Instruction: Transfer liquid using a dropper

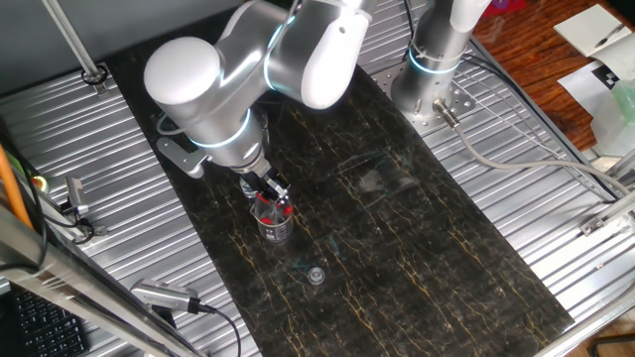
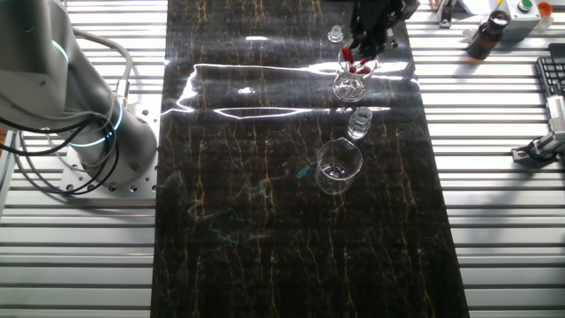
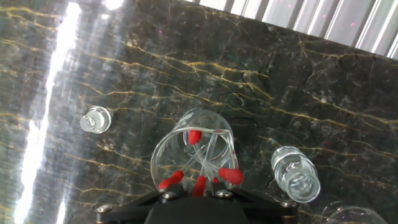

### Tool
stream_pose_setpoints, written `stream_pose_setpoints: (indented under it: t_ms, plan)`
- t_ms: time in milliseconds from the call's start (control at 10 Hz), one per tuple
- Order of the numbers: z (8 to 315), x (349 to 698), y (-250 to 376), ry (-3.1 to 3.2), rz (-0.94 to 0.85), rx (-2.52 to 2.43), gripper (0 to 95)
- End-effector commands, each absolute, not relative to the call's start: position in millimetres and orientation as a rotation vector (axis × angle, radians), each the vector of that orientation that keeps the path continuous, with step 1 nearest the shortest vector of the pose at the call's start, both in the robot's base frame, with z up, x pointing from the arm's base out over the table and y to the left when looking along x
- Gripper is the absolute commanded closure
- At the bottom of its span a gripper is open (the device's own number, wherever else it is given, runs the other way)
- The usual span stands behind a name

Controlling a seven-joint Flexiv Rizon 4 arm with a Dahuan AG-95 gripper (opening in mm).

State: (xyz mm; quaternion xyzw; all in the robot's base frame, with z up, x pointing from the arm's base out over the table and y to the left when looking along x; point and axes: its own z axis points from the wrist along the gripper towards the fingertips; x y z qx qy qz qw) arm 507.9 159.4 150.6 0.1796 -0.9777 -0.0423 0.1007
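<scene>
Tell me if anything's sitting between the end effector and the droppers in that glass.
Nothing visible blocks it. The end effector hangs right above the small glass beaker, and the red-bulbed droppers stand in it with their bulbs up at the open rim. The clear vial stands off to one side, apart from the glass.

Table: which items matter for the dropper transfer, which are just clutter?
Job:
- droppers, red bulbs, standing in small glass beaker
- gripper directly above them; jaw state unclear
- empty beaker, likely target
- open vial, possibly the source

Lying about:
- brown bottle off the mat
- small stopper
</scene>
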Motion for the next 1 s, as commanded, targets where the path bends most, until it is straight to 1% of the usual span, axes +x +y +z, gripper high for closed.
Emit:
stream_pose_setpoints:
  t_ms: [100, 200, 400, 800, 1000]
  plan:
    - [158.7, 506.8, 160.2, -2.887, -0.113, 0.505, 76.0]
    - [161.5, 506.6, 160.5, -2.891, -0.110, 0.486, 95.0]
    - [166.8, 506.0, 161.0, -2.894, -0.110, 0.457, 95.0]
    - [191.5, 501.6, 164.6, -2.884, -0.103, 0.408, 95.0]
    - [193.6, 501.0, 165.0, -2.878, -0.105, 0.423, 95.0]
